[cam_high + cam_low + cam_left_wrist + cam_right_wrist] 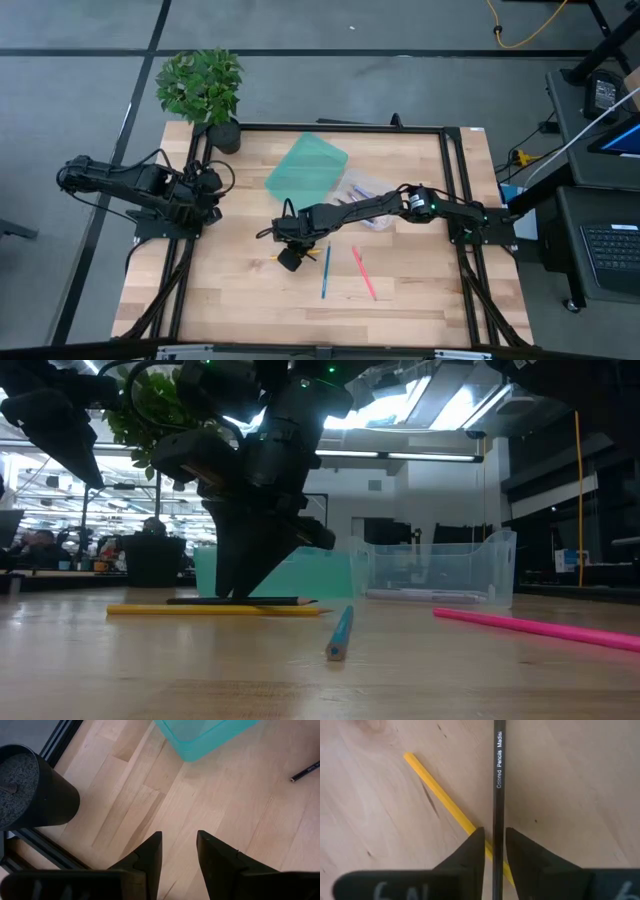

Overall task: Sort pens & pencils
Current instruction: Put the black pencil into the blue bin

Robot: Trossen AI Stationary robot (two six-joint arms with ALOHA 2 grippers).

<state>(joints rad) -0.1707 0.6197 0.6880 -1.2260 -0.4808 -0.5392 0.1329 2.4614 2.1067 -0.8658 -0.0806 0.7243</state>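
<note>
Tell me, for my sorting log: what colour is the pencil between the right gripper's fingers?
Black, with white lettering; the pencil shows best in the right wrist view, between the right gripper fingers.

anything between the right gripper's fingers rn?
Yes: the black pencil runs lengthwise through the gap of the right gripper, shown in the right wrist view. A yellow pencil crosses underneath it at an angle.

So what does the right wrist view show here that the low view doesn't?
Only the right wrist view shows the printed lettering on the black pencil lying between the right gripper's parted fingers. Only the low view shows the blue pencil, pink pencil, clear bin and teal bin. Both show the black and yellow pencil on the table.
</note>
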